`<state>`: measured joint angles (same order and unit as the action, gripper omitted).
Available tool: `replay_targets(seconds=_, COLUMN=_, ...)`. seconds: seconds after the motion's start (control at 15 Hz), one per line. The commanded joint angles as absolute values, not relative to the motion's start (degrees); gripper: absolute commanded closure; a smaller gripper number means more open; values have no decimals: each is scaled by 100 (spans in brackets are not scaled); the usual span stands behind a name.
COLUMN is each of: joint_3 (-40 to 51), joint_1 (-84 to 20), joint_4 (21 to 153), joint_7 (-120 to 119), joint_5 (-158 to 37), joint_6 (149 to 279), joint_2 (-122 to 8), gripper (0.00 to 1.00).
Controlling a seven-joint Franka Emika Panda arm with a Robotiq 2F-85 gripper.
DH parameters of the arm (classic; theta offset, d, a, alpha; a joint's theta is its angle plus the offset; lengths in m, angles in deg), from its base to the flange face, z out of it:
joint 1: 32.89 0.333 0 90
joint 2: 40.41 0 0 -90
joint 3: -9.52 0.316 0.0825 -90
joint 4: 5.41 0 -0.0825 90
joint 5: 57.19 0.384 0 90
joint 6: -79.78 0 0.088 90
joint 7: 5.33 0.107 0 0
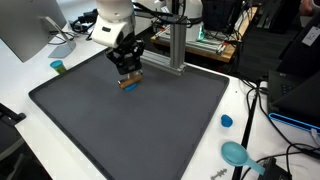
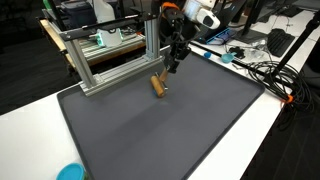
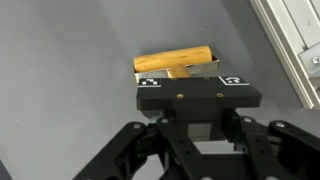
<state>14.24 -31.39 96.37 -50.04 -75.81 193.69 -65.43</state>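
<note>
A small T-shaped wooden piece [image 3: 175,59] hangs over the dark grey mat [image 3: 60,70], and its short stem runs in under my gripper [image 3: 181,80]. The black gripper body hides the fingertips in the wrist view. In both exterior views the gripper [image 1: 128,72] [image 2: 171,70] points down at the far part of the mat, shut on the wooden piece [image 1: 130,84] [image 2: 157,85], which is held above the mat. A blue patch shows on the mat under the piece in an exterior view.
An aluminium frame [image 1: 176,42] [image 2: 108,58] stands just behind the gripper at the mat's far edge [image 3: 296,50]. A teal cup [image 1: 58,67], a blue cap [image 1: 226,121] and a teal scoop [image 1: 236,153] sit on the white table beside the mat. Cables [image 2: 262,70] lie nearby.
</note>
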Motion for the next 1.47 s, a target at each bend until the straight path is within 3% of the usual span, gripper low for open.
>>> replay_targets(seconds=0.0, joint_3=1562, joint_1=-3453, joint_4=10138, joint_7=-5272, joint_5=-6992, joint_6=20153, joint_2=-6655, gripper=78)
replay_targets(seconds=0.73, joint_3=1436, joint_1=-3603, joint_4=11458, joint_7=-5653, joint_5=-6901, joint_6=21324, joint_2=-5978, gripper=78)
replay_targets(seconds=1.4, joint_3=1308, joint_1=-3518, joint_4=11118, joint_7=-5508, joint_5=-7120, joint_6=20646, joint_2=-6210, gripper=78)
